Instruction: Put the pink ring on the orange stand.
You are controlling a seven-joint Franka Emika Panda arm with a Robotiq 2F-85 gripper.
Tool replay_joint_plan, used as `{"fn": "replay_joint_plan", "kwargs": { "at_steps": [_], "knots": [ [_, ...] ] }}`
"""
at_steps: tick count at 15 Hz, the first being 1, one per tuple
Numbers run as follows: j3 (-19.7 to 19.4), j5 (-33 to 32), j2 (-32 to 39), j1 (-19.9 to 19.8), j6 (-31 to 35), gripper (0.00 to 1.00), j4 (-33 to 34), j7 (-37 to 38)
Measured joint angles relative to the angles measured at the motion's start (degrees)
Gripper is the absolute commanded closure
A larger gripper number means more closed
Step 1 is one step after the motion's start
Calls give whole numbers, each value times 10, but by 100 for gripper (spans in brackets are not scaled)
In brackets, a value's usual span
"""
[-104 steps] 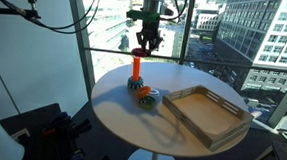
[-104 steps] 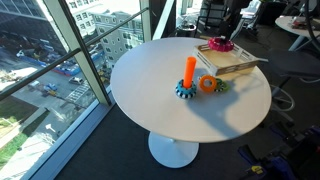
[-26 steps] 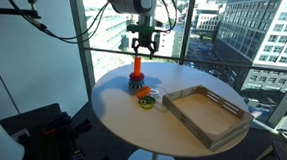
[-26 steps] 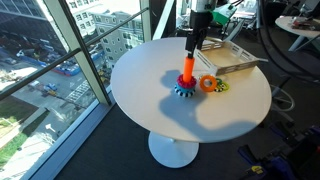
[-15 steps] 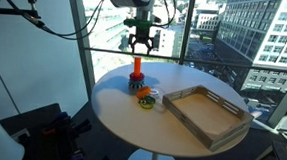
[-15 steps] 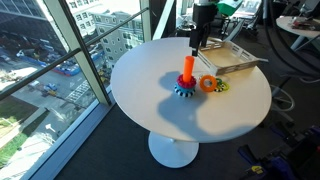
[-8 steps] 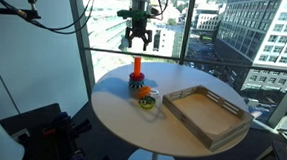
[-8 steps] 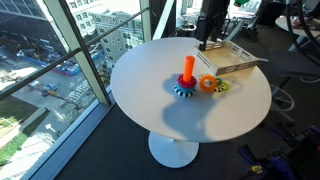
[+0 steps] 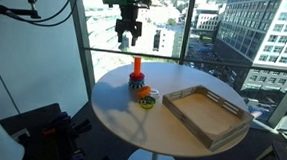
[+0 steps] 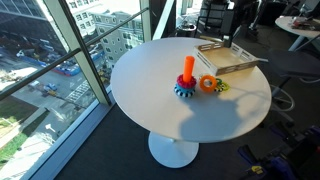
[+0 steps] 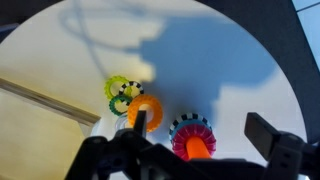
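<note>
In the wrist view the pink ring (image 11: 180, 138) sits round the foot of the orange stand (image 11: 198, 148), on top of its dark checked base. Both exterior views show the orange stand (image 9: 137, 67) (image 10: 189, 67) upright on the round white table. My gripper (image 9: 128, 33) hangs open well above the peg, with nothing between its fingers. Seen from the wrist, the gripper (image 11: 200, 128) has its jaws spread wide on either side of the stand far below.
An orange ring (image 11: 145, 110) (image 10: 207, 85) and a yellow-green ring (image 11: 123, 92) lie flat beside the stand. A wooden tray (image 9: 208, 114) (image 10: 232, 62) takes up one side of the table (image 9: 121, 114). Glass windows stand just behind.
The gripper has risen up and sideways from the peg and is still in sight in both exterior views. The pink ring stays on the stand.
</note>
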Motion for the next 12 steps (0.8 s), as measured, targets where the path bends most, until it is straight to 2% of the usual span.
{"fn": "replay_joint_plan", "kwargs": {
  "at_steps": [7, 12],
  "knots": [
    [0, 2, -128, -1, -29, 0, -82, 67],
    [0, 2, -175, -1, -34, 0, -108, 82]
  ]
}}
